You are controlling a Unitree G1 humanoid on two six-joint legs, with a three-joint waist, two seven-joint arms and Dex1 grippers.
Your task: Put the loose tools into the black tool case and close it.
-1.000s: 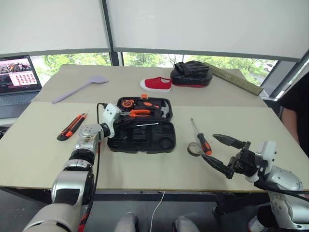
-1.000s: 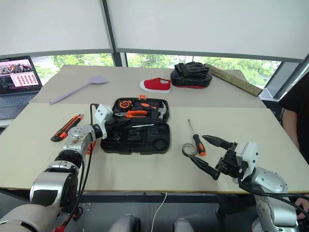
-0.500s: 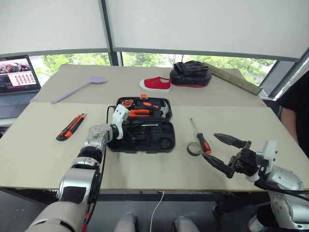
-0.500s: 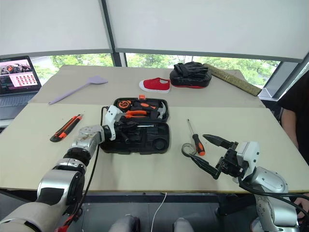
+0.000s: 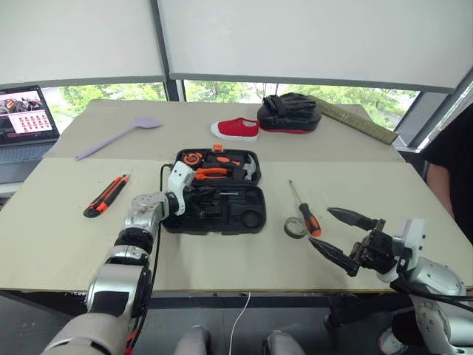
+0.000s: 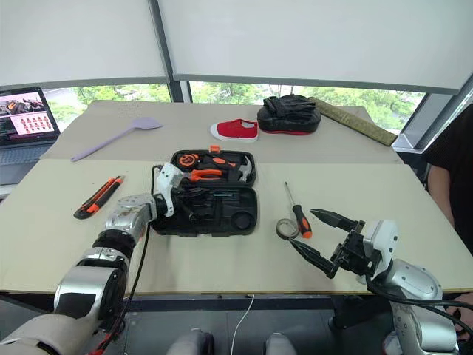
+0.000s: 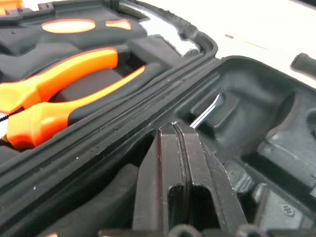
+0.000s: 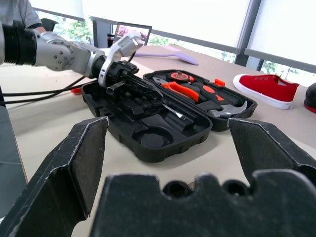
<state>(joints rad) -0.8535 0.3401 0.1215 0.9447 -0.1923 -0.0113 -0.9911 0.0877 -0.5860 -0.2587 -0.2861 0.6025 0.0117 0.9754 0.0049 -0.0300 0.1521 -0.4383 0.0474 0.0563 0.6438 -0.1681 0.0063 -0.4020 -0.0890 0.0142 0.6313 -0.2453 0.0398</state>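
The left gripper [image 5: 194, 201], nearly closed and empty, is inside the case [image 5: 222, 214]. The right gripper [image 5: 338, 233], spread wide, is nearest the screwdriver [image 5: 306, 211], whose axis runs away from it.

From head height our two eye views look forward and down over the table [image 5: 66, 237], sharing almost the same scene. Our left wrist view sits close inside the open tool case [image 7: 256, 89]; our right wrist view faces that case across the table from farther back.

Black tool case [image 6: 222, 211] lies open — left pincer [image 6: 186, 207] inside, right pincer [image 6: 319, 237] spread wide.
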